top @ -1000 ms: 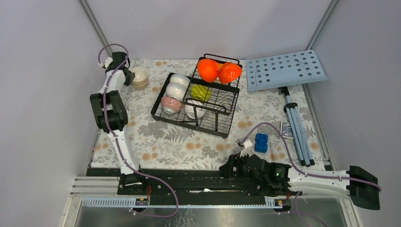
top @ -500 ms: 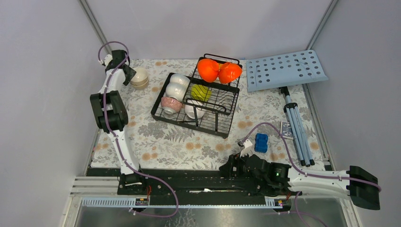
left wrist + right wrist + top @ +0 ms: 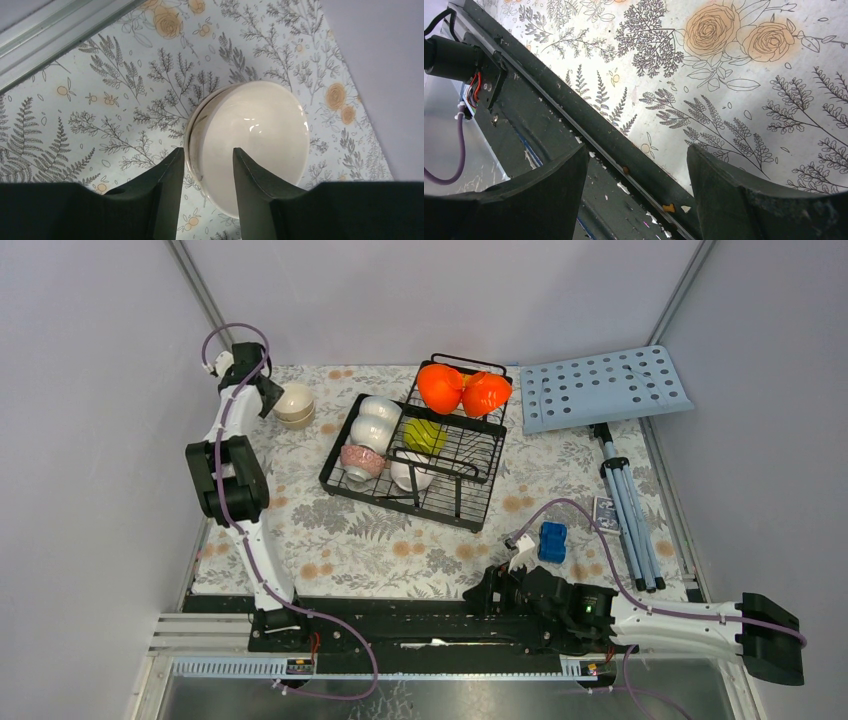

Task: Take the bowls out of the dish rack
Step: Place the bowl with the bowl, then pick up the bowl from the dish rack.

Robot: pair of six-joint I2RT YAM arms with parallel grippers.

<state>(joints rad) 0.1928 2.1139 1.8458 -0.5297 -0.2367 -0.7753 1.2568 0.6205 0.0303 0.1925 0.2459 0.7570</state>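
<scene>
While hanging just off the bowl, clearly not holding: left gripper (image 3: 207, 150) let go, jaws apart, nothing clamped between the fingers (image 3: 165, 195). Right past the tips, centre of the wrist view: cream bowl (image 3: 255, 140), down on the floral cloth (image 3: 100, 125), maybe nested on a second one, can't swear to it. From above, upper left of the frame, well apart from the rack (image 3: 455, 490).

Going by the shine, would call these glazed ceramic. So: stiff, slick, chippy, a bit of weight for the size. Best pinched across the rim, one finger inside and one outside. Wouldn't try squeezing the round belly, too easy to squirt out. Firm grip, gentle set-down.

Plenty left to unload:
- orange bowls (image 3: 440, 387) at the back of the raised basket
- yellow-green bowl (image 3: 425, 435) just in front of them
- white bowls (image 3: 378, 418) and pink bowl (image 3: 362, 460) along the rack's left side

Over at the bottom of the top view: right gripper (image 3: 636, 150) wide open and empty, parked above the black rail (image 3: 574, 130).

Versus a second ago: left gripper barely moved, jaws wider. Cream bowl in the same spot, rack load and right arm the same.
</scene>
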